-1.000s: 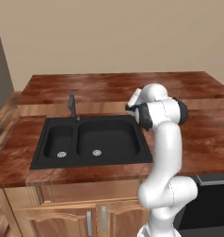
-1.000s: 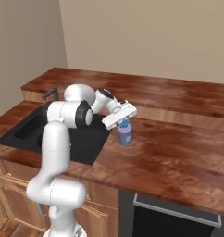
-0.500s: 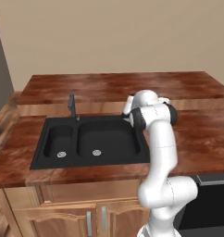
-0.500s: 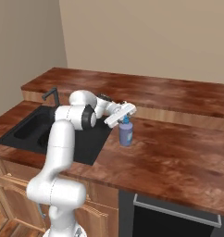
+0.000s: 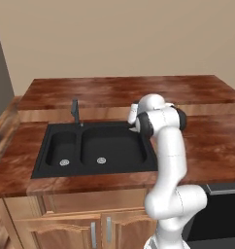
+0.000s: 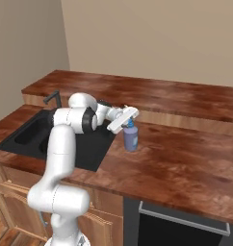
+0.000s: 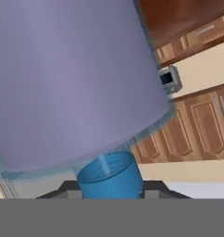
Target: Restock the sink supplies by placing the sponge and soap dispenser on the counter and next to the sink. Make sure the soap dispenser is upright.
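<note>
The soap dispenser, a bluish-purple bottle with a blue top, stands upright on the counter just right of the black sink. My gripper reaches in sideways from the sink side and is shut on the dispenser's blue top. In the hand view the soap dispenser looms large, and its blue neck sits in the gripper between the dark fingertips. In the left base view the sink lies left of the arm, which hides the bottle. The sponge is out of view.
A slim dark faucet stands behind the sink's divider. A raised counter ledge runs along the back. A dark appliance front sits under the counter at the right, with wooden cabinet doors below the sink.
The dispenser still holds its place on the counter. The arm's upper joints have swung a little toward the sink, with the grip kept.
</note>
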